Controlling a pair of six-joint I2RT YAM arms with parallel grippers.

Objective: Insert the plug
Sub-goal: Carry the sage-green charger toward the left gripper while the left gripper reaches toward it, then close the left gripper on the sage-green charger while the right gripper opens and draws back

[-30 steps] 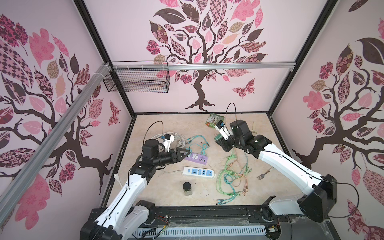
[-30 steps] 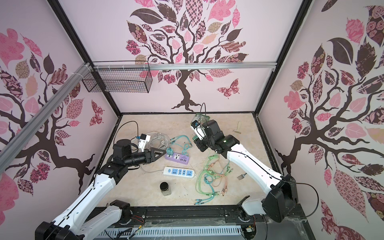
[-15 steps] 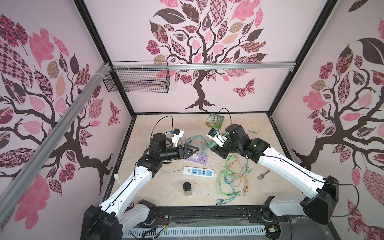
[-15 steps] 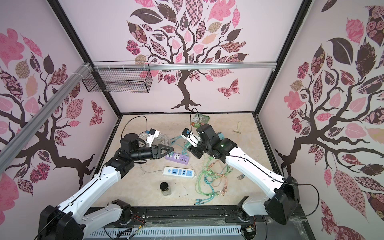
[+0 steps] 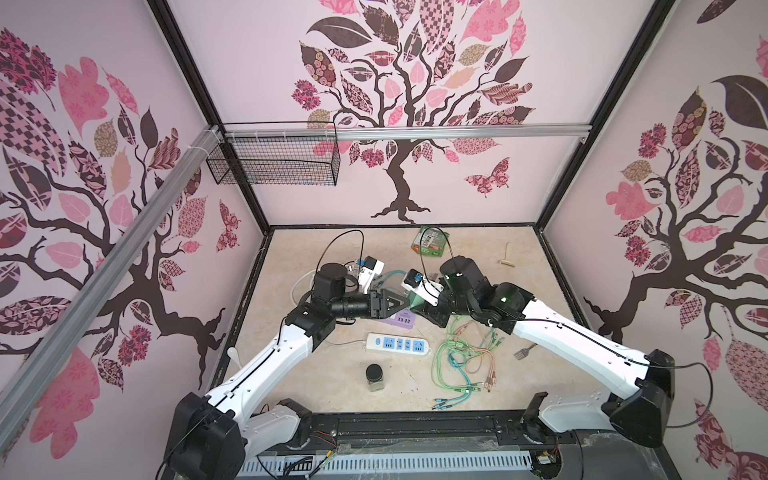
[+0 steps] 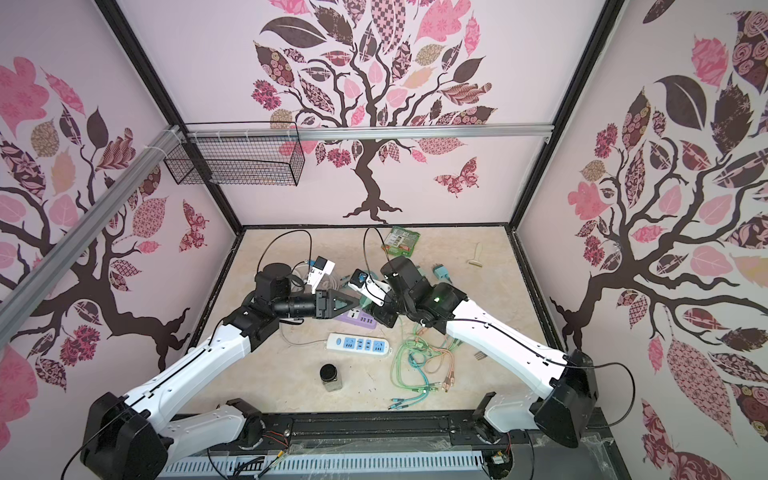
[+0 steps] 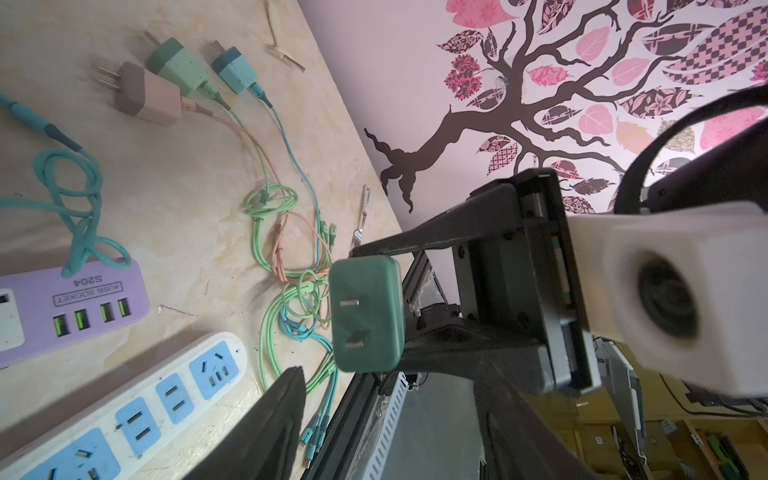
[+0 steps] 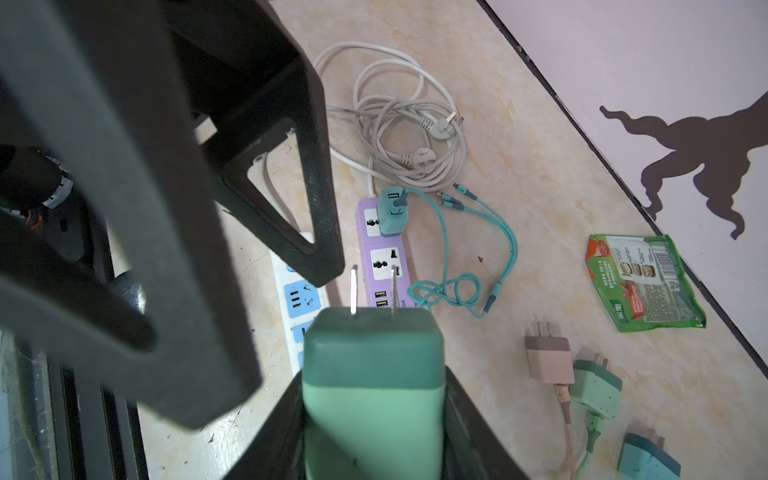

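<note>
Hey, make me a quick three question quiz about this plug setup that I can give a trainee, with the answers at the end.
1. True or false: the right gripper is shut on the green plug.
2. How many plugs already sit in the purple strip? A none, B one, C three.
3. Fill in: the power strip nearer the arm bases is ____ with blue sockets.
Key: 1 true; 2 B, the teal plug; 3 white.

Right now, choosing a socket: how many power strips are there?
2: purple strip at mid-table; white strip beside it, lower in both top views. Others may be hidden.
</note>
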